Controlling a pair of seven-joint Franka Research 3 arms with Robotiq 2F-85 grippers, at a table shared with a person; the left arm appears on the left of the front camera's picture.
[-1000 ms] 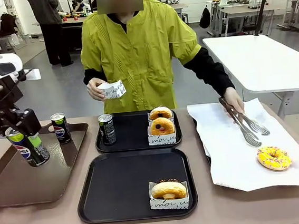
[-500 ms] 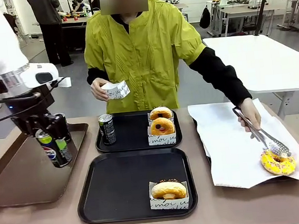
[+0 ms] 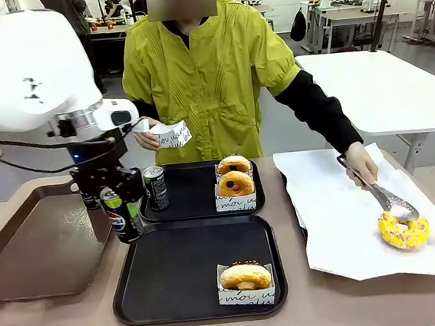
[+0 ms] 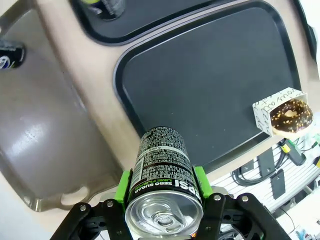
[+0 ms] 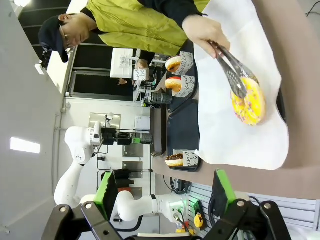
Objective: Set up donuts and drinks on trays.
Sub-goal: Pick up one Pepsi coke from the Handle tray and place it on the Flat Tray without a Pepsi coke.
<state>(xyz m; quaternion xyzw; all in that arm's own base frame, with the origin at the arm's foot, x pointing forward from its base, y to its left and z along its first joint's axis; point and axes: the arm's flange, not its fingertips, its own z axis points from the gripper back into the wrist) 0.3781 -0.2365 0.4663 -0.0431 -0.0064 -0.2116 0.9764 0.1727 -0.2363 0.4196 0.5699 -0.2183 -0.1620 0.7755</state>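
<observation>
My left gripper [image 3: 117, 197] is shut on a black Pepsi can [image 3: 122, 216], held upright just above the far-left corner of the near black tray [image 3: 174, 271]. In the left wrist view the green pads [image 4: 123, 183] squeeze the can [image 4: 162, 165] over that tray's rim [image 4: 120, 80]. One sleeved donut [image 3: 245, 277] sits on the near tray. The far tray [image 3: 198, 199] holds a can [image 3: 155, 187] and two sleeved donuts [image 3: 236, 183]. My right gripper [image 5: 162, 200] is open and empty, well off to the side.
A brown tray [image 3: 41, 249] lies at the left with a can [image 4: 10, 52] on it. The person holds a paper sleeve [image 3: 171, 134] in one hand and tongs [image 3: 381, 193] on a yellow-sprinkled donut [image 3: 403, 230] on white paper [image 3: 346, 220].
My left gripper carried the can rightward from over the brown tray to the near tray's corner. The person's tongs moved onto the yellow donut.
</observation>
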